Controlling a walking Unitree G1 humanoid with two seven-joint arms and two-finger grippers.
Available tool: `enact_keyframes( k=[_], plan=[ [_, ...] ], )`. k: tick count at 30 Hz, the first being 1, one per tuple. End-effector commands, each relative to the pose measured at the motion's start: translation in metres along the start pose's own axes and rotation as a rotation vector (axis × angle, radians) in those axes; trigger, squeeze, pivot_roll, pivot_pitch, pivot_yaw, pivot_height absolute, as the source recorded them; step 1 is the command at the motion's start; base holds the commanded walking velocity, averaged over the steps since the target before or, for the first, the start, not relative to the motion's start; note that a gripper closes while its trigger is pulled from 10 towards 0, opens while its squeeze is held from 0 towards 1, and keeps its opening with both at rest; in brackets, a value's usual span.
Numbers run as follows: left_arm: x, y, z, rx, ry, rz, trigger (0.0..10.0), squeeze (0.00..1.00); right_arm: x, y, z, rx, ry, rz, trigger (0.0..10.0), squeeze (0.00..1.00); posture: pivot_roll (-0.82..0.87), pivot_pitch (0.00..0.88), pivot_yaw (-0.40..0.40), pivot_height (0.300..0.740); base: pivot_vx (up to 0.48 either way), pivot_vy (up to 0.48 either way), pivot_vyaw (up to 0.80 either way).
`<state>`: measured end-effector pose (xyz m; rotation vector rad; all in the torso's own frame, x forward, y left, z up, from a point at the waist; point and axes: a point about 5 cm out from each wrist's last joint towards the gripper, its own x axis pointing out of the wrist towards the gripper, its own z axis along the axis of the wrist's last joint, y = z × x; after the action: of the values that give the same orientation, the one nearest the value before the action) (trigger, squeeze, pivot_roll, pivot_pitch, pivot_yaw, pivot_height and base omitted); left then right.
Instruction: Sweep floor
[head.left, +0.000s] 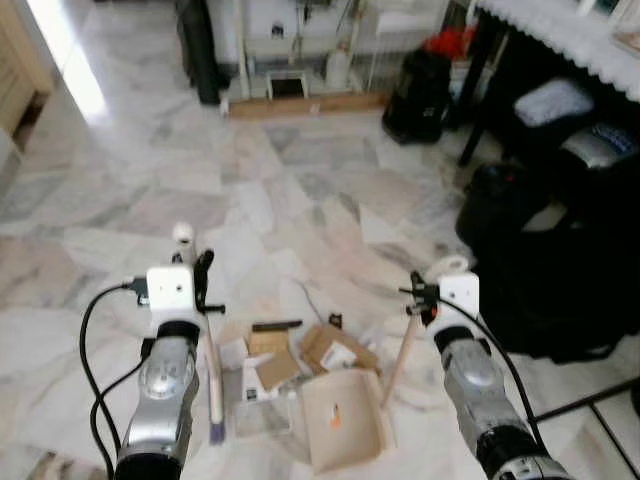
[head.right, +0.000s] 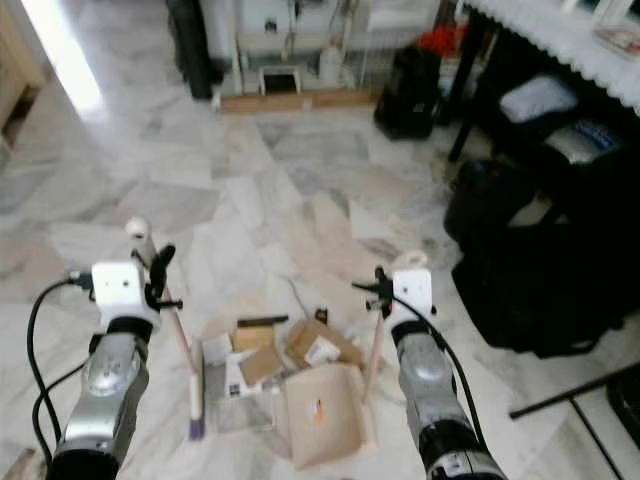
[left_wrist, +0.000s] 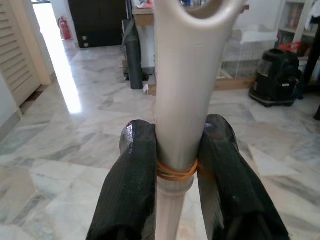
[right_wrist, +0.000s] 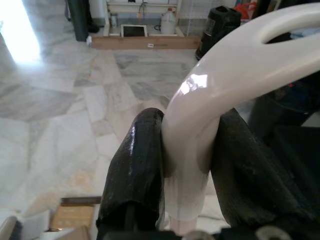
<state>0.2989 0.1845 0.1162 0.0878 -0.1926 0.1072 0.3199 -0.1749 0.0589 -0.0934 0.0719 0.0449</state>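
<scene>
My left gripper (head.left: 201, 276) is shut on the pale handle of a small broom (head.left: 212, 362), whose brush end rests on the marble floor. In the left wrist view both fingers (left_wrist: 132, 170) clamp that handle (left_wrist: 181, 95) just above an orange rubber band. My right gripper (head.left: 419, 296) is shut on the white curved top of the dustpan handle (right_wrist: 220, 75). The beige dustpan (head.left: 345, 418) lies on the floor between my arms with a small orange bit inside. Scraps of cardboard (head.left: 275, 362) and a clear plastic piece (head.left: 262, 415) lie between broom and dustpan.
Black bags (head.left: 540, 270) crowd the right side under a table with a white lace cloth (head.left: 565, 35). A black metal frame (head.left: 590, 402) runs along the floor at lower right. A wooden plank (head.left: 300, 105) and a black case (head.left: 418, 95) stand far ahead. Open marble floor (head.left: 150, 180) lies ahead and left.
</scene>
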Motion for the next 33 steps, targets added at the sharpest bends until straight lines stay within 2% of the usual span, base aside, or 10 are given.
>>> enact_keyframes(
  k=[1,9,17,23,33],
  plan=[
    [-0.002,0.004,0.004,0.014,-0.031,0.001,10.0,0.00,0.003,0.004,0.005,-0.009,-0.015,0.008,10.0,0.00,0.03,0.086,-0.047,0.740,0.000,0.000,0.00],
    [-0.004,0.008,0.003,0.089,-0.032,-0.003,10.0,0.00,0.001,0.003,-0.003,-0.014,0.033,-0.004,10.0,0.00,0.03,0.087,-0.046,0.740,0.000,0.000,0.00],
    [-0.004,0.011,-0.001,0.226,-0.015,-0.059,10.0,0.00,-0.001,0.002,-0.011,-0.023,0.086,-0.021,10.0,0.00,0.04,0.097,-0.046,0.740,0.000,0.000,0.00],
    [-0.005,0.008,-0.009,0.247,0.031,-0.121,10.0,0.00,-0.003,-0.001,-0.019,-0.026,0.150,-0.050,10.0,0.00,0.04,0.106,-0.044,0.740,0.000,0.000,0.00],
    [-0.008,0.000,-0.021,0.233,0.097,-0.197,10.0,0.00,-0.003,0.001,-0.024,0.003,0.185,-0.058,10.0,0.00,0.04,0.111,-0.043,0.740,0.000,0.000,0.00]
  ],
)
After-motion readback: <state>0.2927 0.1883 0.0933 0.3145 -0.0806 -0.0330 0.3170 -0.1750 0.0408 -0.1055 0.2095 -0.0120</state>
